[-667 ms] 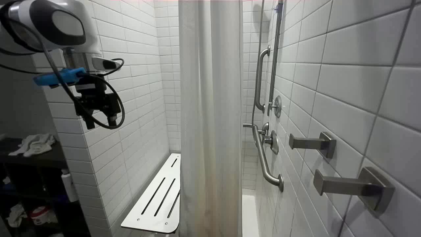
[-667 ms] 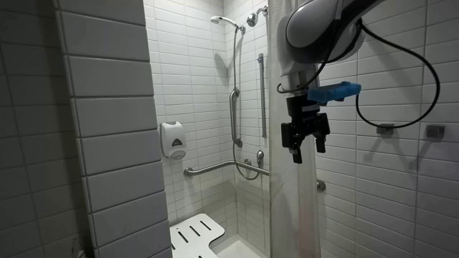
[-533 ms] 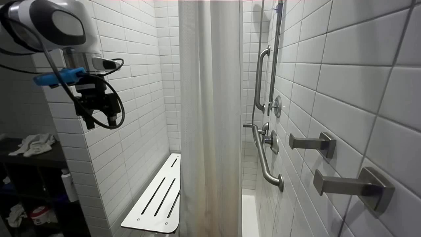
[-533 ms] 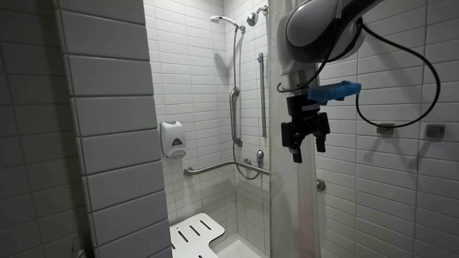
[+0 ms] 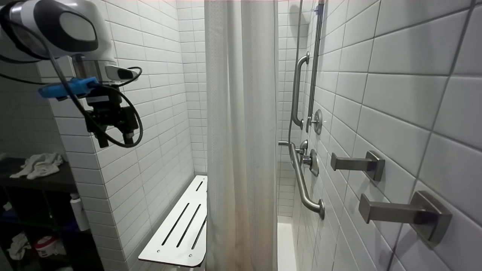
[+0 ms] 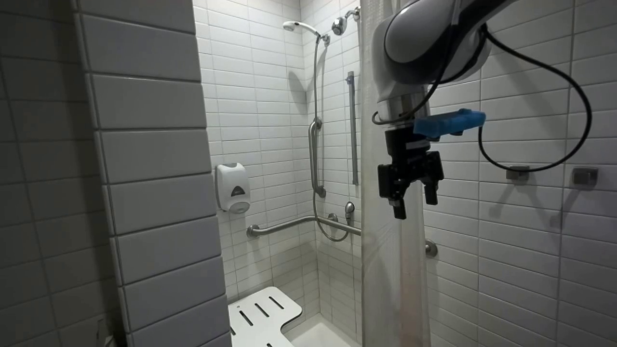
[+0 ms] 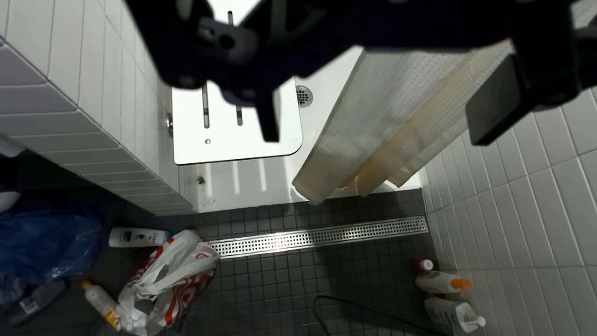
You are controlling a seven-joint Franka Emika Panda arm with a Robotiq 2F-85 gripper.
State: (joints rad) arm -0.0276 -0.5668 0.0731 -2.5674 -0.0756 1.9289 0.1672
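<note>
My black gripper (image 5: 116, 140) hangs pointing down with its two fingers apart and nothing between them. It also shows open in an exterior view (image 6: 415, 206), where it overlaps the shower curtain (image 6: 393, 289), and in the wrist view (image 7: 380, 116). The pale curtain hangs gathered in folds in an exterior view (image 5: 243, 131), with a gap to the gripper there. In the wrist view the curtain (image 7: 354, 149) lies between and beyond the fingers. A white slotted shower bench (image 5: 184, 229) is below; it also shows in the wrist view (image 7: 233, 151). No contact is visible.
A tiled wall corner (image 5: 98, 180) stands behind the gripper. Metal hooks (image 5: 395, 214) and a grab bar (image 5: 301, 184) are on the opposite wall. A plastic bag (image 7: 172, 280) and several bottles (image 7: 440, 282) are on the dark floor beside a drain strip (image 7: 322, 238). A cable (image 6: 585, 106) loops from the arm.
The curtain's folds and edge have shifted very slightly. The arm and gripper have not visibly moved, and the fingers stay apart.
</note>
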